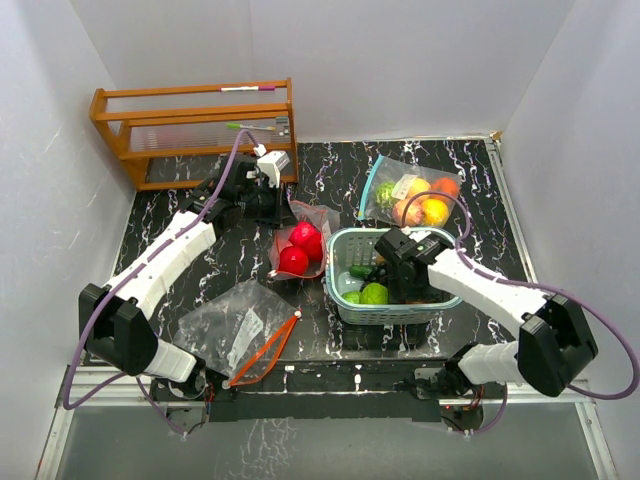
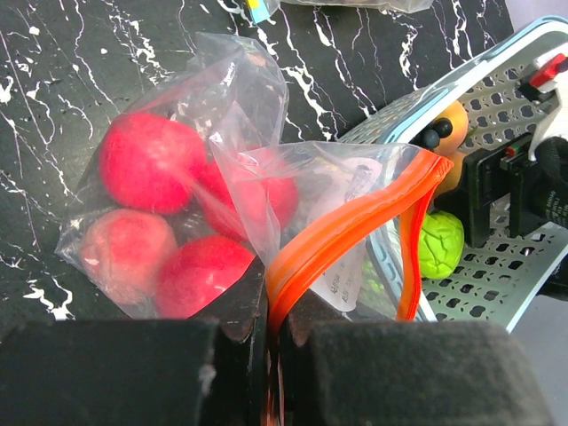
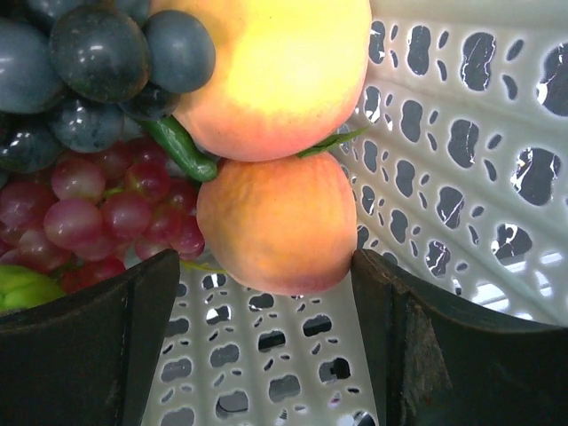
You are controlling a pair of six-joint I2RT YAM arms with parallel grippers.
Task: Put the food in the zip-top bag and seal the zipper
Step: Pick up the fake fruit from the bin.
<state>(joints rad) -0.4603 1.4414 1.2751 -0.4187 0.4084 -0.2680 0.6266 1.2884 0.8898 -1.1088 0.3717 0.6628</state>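
Bag, four red fruits: left gripper clamped on its zipper. Basket, two peaches: right gripper spread around one, perhaps grazing it.

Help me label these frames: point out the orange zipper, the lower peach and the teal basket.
orange zipper (image 2: 355, 224), left wrist view, middle of the strip.
lower peach (image 3: 275, 222), right wrist view, centre of its skin.
teal basket (image 1: 332, 265), top external view, its left rim.
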